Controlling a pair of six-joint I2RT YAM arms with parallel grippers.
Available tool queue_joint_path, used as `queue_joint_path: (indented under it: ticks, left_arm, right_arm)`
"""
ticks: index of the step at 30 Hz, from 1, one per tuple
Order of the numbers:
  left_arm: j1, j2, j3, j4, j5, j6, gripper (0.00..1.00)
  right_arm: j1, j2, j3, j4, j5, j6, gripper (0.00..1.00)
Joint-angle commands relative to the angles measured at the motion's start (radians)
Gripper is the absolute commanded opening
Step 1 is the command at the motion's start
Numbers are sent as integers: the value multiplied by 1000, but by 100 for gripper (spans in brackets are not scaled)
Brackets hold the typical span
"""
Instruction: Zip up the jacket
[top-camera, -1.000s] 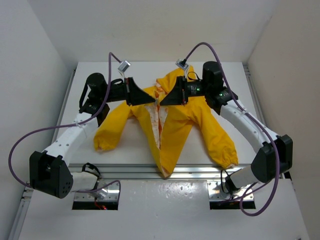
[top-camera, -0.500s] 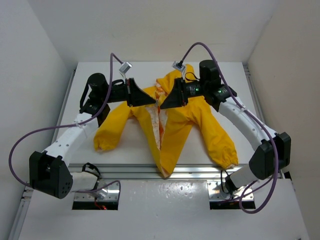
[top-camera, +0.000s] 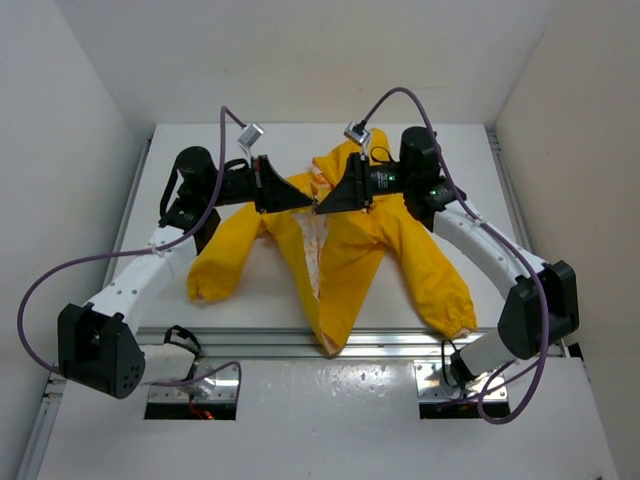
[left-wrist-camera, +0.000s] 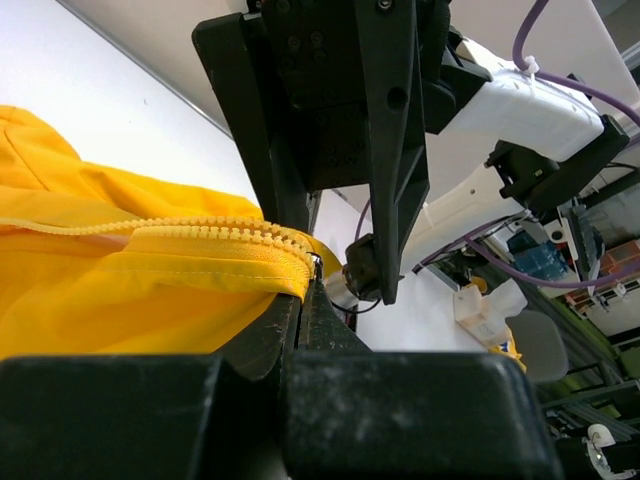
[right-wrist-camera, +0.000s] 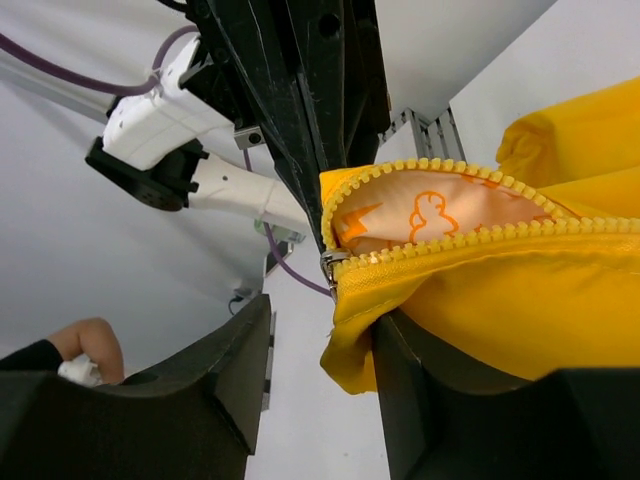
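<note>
**Both grippers tip to tip at centre**

From above, the left arm (top-camera: 150, 265) rises from its base at 7 o'clock, its elbow out at 8 o'clock, and runs up toward 10 o'clock. Its wrist turns there so the left gripper (top-camera: 300, 200) points toward 3 o'clock. The jaws are closed on the zipper edge of the jacket (left-wrist-camera: 120, 290).

The right arm (top-camera: 480, 245) mirrors it, with its base at 5 o'clock and its elbow at 4 o'clock. The right gripper (top-camera: 328, 203) points toward 9 o'clock, its fingers parted with a gap showing between them. The two fingertip pairs nearly meet.
</note>
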Motion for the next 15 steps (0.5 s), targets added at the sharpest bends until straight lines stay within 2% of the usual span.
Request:
queue_joint_path:
  ticks: [1,6,15]
  left_arm:
    - [-12,-42,38,43,2,15,0]
    - [-12,-42,38,43,2,15,0]
    - [-12,-42,38,43,2,24,0]
  right_arm:
    - [-13,-19,-14,125,23,93,43]
    - [-27,-11,-40,231,32,154,23]
    - [-39,-7,-66,297,65,204,10]
